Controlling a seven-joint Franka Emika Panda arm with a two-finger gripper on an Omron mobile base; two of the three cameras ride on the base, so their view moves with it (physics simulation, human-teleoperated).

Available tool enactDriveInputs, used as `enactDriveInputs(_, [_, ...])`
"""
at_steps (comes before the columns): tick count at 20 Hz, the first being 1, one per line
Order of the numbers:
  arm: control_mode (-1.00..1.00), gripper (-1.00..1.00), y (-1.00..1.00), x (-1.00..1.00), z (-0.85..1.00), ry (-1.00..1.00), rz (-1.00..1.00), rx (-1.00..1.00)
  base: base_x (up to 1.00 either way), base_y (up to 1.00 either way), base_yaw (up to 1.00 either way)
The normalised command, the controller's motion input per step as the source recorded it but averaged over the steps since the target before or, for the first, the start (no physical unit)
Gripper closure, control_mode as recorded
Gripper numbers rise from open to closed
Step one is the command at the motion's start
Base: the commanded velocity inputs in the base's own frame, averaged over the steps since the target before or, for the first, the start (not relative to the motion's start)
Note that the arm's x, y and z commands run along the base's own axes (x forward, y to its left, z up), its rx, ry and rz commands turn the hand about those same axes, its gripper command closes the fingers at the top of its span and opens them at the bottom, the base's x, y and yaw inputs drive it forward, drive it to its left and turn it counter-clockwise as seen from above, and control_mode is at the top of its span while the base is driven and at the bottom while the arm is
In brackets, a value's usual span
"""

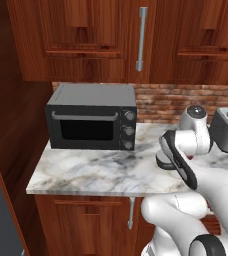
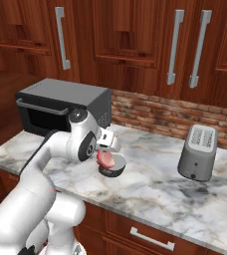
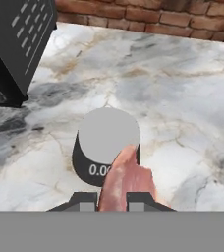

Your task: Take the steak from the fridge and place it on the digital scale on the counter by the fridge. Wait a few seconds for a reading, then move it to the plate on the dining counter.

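Marble desk (image 2: 150, 184) carries a black toaster oven (image 2: 60, 107) at its left end and a grey toaster (image 2: 197, 152) toward the right. Between them, near the front edge, the claw (image 3: 111, 199) hangs bent over the round scale (image 3: 108, 135), clenched on the steak (image 3: 126, 182).

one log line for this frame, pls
phase: steak to scale | gripper: shut on steak | steak: over digital scale, not released | counter: toaster oven, toaster

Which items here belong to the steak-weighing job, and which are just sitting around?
Job:
steak, held in the shut tool
digital scale
counter

Bystanders:
toaster oven
toaster
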Motion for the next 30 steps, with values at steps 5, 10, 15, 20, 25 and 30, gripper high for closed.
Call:
enactDriveInputs(5, [-1.00, 1.00, 0.00, 0.51, -0.38, -0.02, 0.02, -0.10, 0.00, 0.00, 0.00])
enactDriveInputs(10, [-1.00, 1.00, -0.01, 0.25, -0.20, 0.00, 0.00, -0.04, 0.00, 0.00, 0.00])
enactDriveInputs(15, [-1.00, 1.00, 0.00, 0.14, -0.19, 0.00, 0.01, 0.00, 0.00, 0.00, 0.00])
enactDriveInputs(20, [-1.00, 1.00, -0.04, 0.07, -0.26, 0.00, 0.02, 0.00, 0.00, 0.00, 0.00])
enactDriveInputs(25, [-1.00, 1.00, -0.10, 0.12, -0.32, -0.04, 0.05, 0.00, 0.00, 0.00, 0.00])
enactDriveInputs(30, [-1.00, 1.00, -0.07, 0.18, -0.26, -0.08, 0.12, 0.00, 0.00, 0.00, 0.00])
